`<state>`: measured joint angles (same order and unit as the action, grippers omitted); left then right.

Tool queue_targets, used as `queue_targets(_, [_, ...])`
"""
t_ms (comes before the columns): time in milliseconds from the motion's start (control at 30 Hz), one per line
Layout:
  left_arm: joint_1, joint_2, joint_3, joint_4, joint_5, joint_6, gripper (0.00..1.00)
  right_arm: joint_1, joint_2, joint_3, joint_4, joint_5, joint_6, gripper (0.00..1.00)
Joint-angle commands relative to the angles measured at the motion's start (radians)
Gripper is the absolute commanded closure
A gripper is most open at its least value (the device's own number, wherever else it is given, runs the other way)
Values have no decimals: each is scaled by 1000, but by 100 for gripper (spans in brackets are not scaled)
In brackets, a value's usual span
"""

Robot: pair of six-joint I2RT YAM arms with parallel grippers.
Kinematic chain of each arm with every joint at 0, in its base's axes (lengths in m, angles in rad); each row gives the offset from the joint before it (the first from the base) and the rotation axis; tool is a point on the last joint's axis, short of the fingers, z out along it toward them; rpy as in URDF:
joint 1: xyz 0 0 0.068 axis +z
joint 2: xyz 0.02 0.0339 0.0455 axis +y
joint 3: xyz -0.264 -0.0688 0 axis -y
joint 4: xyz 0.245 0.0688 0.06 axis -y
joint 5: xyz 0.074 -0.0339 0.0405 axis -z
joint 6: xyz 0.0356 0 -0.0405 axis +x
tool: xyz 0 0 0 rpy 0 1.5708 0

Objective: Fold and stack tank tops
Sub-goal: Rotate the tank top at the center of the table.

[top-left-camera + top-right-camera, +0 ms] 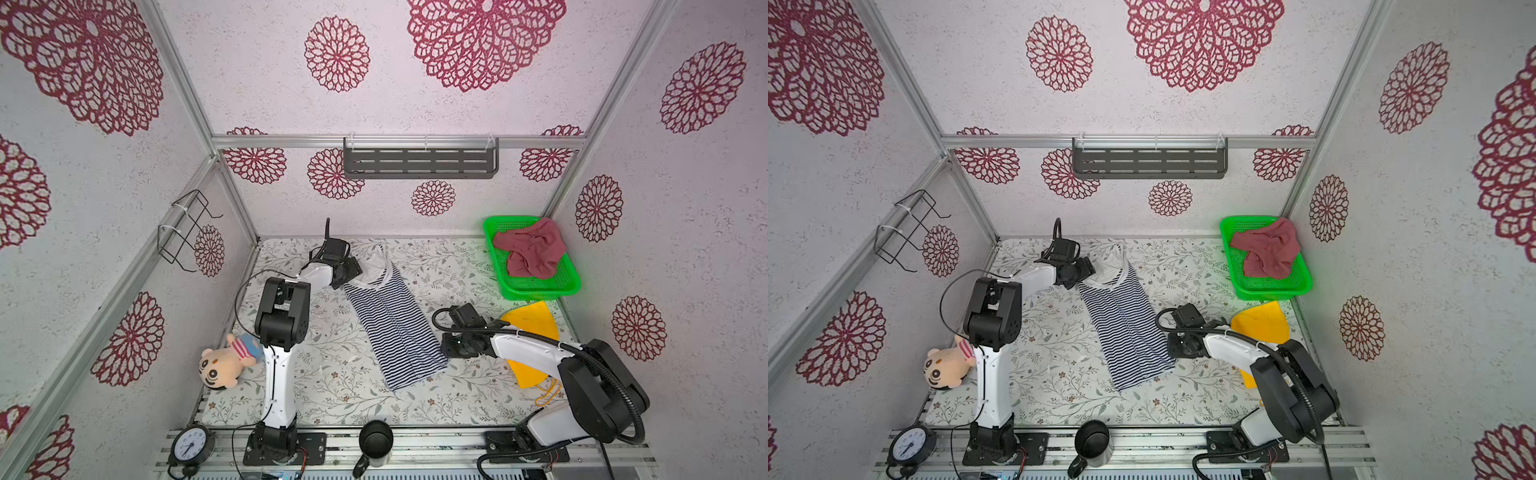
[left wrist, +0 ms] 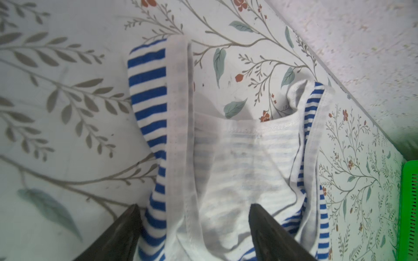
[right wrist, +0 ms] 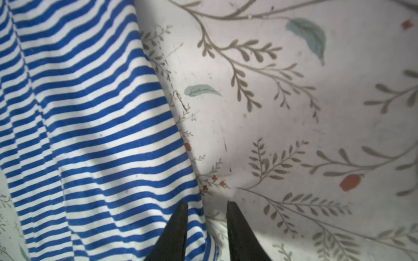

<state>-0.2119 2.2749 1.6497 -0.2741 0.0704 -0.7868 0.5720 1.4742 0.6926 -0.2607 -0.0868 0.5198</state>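
The bench (image 1: 332,386) under me wears a pale cover printed with leafy sprigs. It is boxed in by white walls (image 1: 257,75) stamped with red flower medallions, and a grey slotted shelf (image 1: 419,160) hangs on the back wall at 12 o'clock. The striped tank top (image 1: 395,328) lies stretched out mid-bench, straps toward 12 o'clock and hem toward 5. My left jaws stand wide apart, low over its strap end at 11 o'clock, with a finger (image 2: 117,235) on either side of a strap and the neckline, gripping nothing. My right jaws sit at the garment's side edge near the hem, about 3 o'clock. They show only a narrow gap, and the cloth's edge runs into it beside one finger (image 3: 174,235), unpinched. The green basket (image 1: 540,291) in the 2 o'clock corner holds the crumpled maroon tank top (image 1: 534,251). A yellow cloth (image 1: 532,320) lies farther out at 3 o'clock, partly under my right arm (image 1: 528,353).
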Motion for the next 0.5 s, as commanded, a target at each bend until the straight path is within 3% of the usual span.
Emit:
queue_targets(0, [-19,106,33,-61,44,-30,22,19,-17,-45,44,-27,42,73])
queue_targets(467, [-101,338,378,-168,117,-59,24,264,-159,-241,154,20,371,80])
